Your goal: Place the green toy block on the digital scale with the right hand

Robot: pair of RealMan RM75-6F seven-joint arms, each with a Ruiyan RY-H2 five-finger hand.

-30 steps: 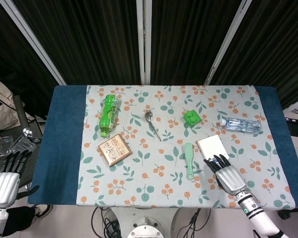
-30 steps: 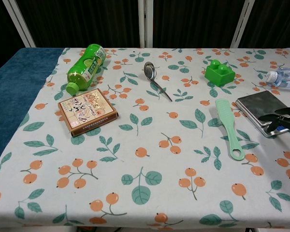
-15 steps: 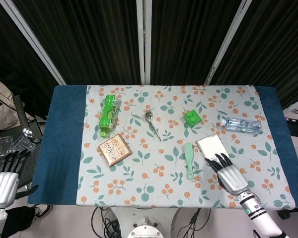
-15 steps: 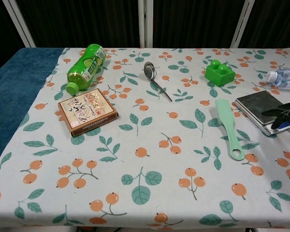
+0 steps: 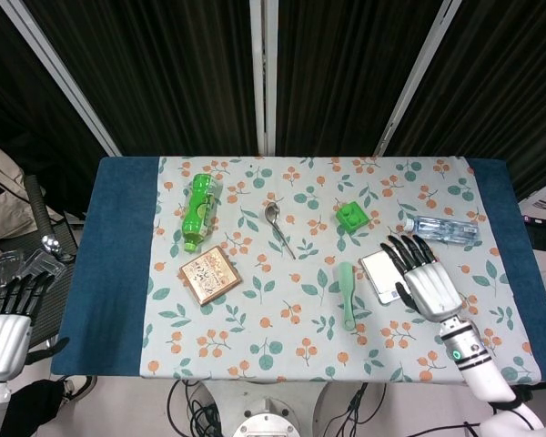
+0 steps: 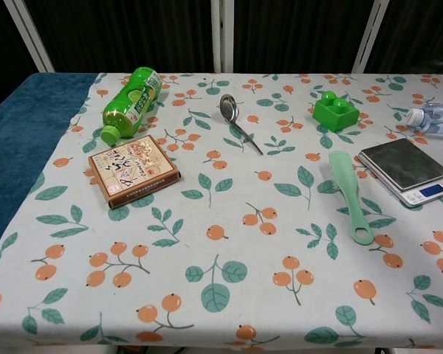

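Right now my right hand (image 5: 430, 280) hangs over the scale (image 5: 382, 270) in the head view, fingers spread and straight, holding nothing; it covers the scale's right half from that angle. The chest view shows none of the hand beyond perhaps a dark sliver at the right edge, which I cannot identify.

On the cloth (image 6: 229, 258), the block (image 5: 350, 217) sits at about 11 o'clock from the scale, well apart from it. It is bright green, a squat square brick with two round studs on top, upright and flat on the cloth. In the chest view the block (image 6: 335, 110) shows its studs side by side and a slightly shaded front face.

Chest view shows the scale (image 6: 406, 167) plainly: a dark shiny plate on a pale body, with a small blue display at its near right corner. Nothing lies on the plate.

Just beside the scale, at its 9 o'clock, lies a pale green brush (image 5: 347, 294), handle toward me. At the scale's 1 o'clock lies a clear water bottle (image 5: 441, 228) on its side.

My left hand (image 5: 6, 330) hangs off the table at the lower left, fingers extended and apart, gripping nothing.
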